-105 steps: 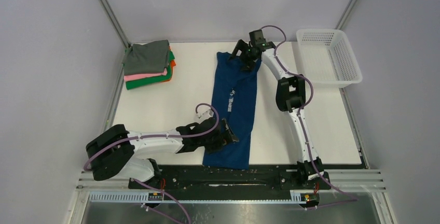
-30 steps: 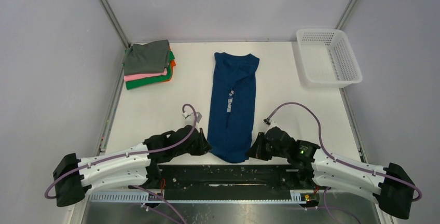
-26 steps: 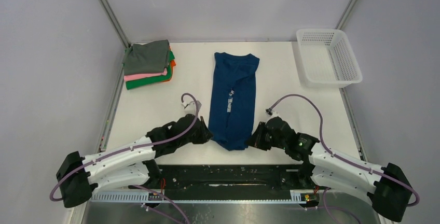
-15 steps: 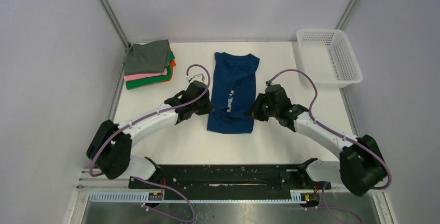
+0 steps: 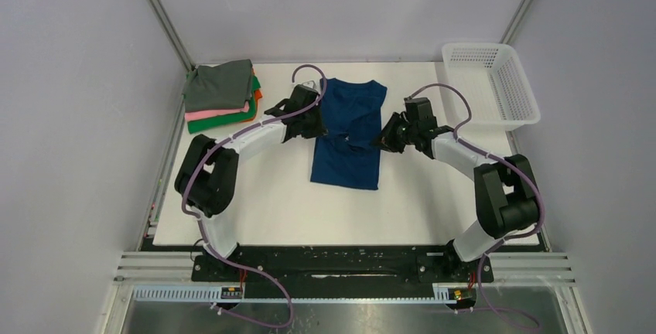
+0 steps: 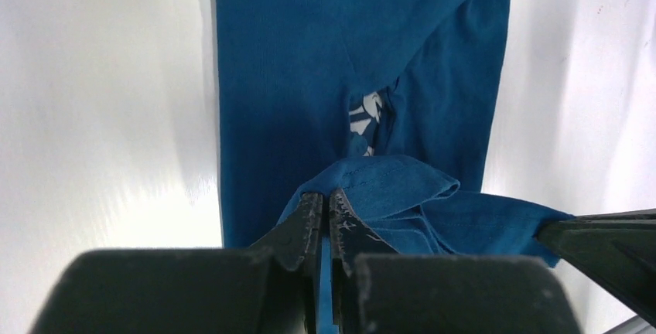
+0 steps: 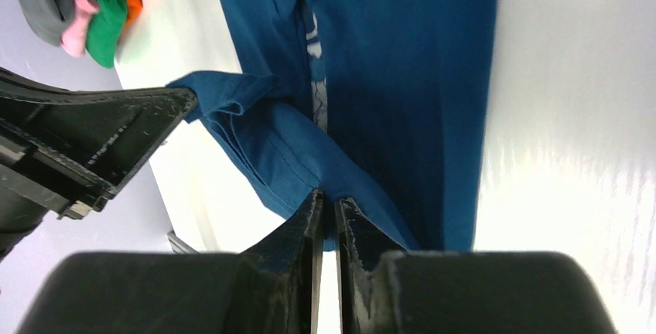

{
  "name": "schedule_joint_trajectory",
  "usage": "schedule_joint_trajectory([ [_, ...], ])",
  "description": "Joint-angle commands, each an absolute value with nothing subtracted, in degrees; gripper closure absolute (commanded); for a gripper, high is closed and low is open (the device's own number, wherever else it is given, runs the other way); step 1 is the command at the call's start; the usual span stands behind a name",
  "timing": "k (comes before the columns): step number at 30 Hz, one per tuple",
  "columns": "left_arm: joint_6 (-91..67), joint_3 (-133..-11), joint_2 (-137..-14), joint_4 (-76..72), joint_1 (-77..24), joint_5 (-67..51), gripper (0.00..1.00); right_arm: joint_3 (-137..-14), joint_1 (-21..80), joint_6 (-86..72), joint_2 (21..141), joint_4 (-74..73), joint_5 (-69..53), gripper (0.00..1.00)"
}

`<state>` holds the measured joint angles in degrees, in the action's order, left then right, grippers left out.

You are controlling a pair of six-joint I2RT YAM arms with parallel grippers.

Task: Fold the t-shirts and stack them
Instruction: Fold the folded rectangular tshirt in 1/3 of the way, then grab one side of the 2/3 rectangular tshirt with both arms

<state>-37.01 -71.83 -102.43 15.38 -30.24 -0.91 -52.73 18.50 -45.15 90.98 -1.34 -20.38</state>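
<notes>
Two grippers have travelled together: a second ago both sat at the near hem of the dark blue t-shirt [image 5: 346, 160], close to the arm bases, and now they hang over its upper half, level with each other. The left gripper [image 5: 316, 123] has its fingers pressed together on the left hem corner, and the left wrist view shows blue cloth bunched between its tips. The right gripper [image 5: 384, 138] pinches the right corner in the same way. Between them the lifted hem sags over the white chest print [image 6: 363, 113]. The shirt, which lay as a long strip down the middle of the table [image 5: 263, 195], now covers roughly half that length, with its collar still at the far end. I judge the crosswise fold to be most of the way over, with the hem not yet laid down or let go.

Counted left to right: one stack of folded tees [image 5: 222, 96] at the far left corner, holding four (grey on top, then pink, green and orange); two arms; one blue tee in hand; one white mesh basket [image 5: 490, 86] at the far right
</notes>
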Motion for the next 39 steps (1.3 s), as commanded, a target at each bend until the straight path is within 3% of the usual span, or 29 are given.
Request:
schedule_joint_trajectory([
  [1,-34.7,-78.4,-107.1,16.5,-28.8,-4.5,1.00,-57.4,16.0,-43.4,93.9,1.3,-22.6,0.82],
  [2,-34.7,-79.2,-108.1,16.8,-28.6,-4.5,1.00,-58.3,15.6,-43.3,94.9,1.3,-23.1,0.79],
  [3,-34.7,-80.1,-109.1,17.2,-28.3,-4.6,0.93,-59.2,15.2,-43.2,96.2,1.3,-23.8,0.75],
  [5,-34.8,-82.2,-110.4,18.4,-27.5,-4.7,0.69,-61.6,14.5,-42.8,98.6,1.0,-25.7,0.68],
  [7,-34.7,-84.3,-110.5,19.3,-26.8,-5.6,0.58,-63.9,13.9,-42.6,100.4,0.4,-26.3,0.50],
  [11,-34.0,-83.7,-106.1,19.6,-26.3,-5.5,0.12,-64.5,13.9,-39.9,97.8,-4.0,-24.6,0.32],
  [14,-34.2,-77.0,-100.1,17.4,-26.2,-6.0,0.02,-59.4,13.8,-37.8,92.7,-5.2,-20.9,0.28],
  [21,-37.5,-55.1,-88.7,11.2,-26.4,-10.3,0.02,-41.9,16.9,-38.2,82.0,-5.6,-19.9,0.26],
  [26,-40.2,-47.0,-87.8,7.7,-26.7,-12.3,0.10,-35.2,21.4,-40.7,80.8,-3.1,-18.7,0.29],
  [31,-41.3,-46.1,-91.6,7.1,-28.3,-13.1,0.31,-34.9,23.4,-42.0,85.2,-0.8,-19.1,0.38],
  [36,-41.8,-46.8,-95.2,7.1,-30.4,-12.4,0.65,-35.0,23.7,-42.7,88.3,1.9,-19.2,0.49],
  [39,-41.8,-47.4,-96.9,7.1,-30.7,-12.9,0.76,-35.0,23.7,-42.9,89.5,2.8,-19.0,0.56],
])
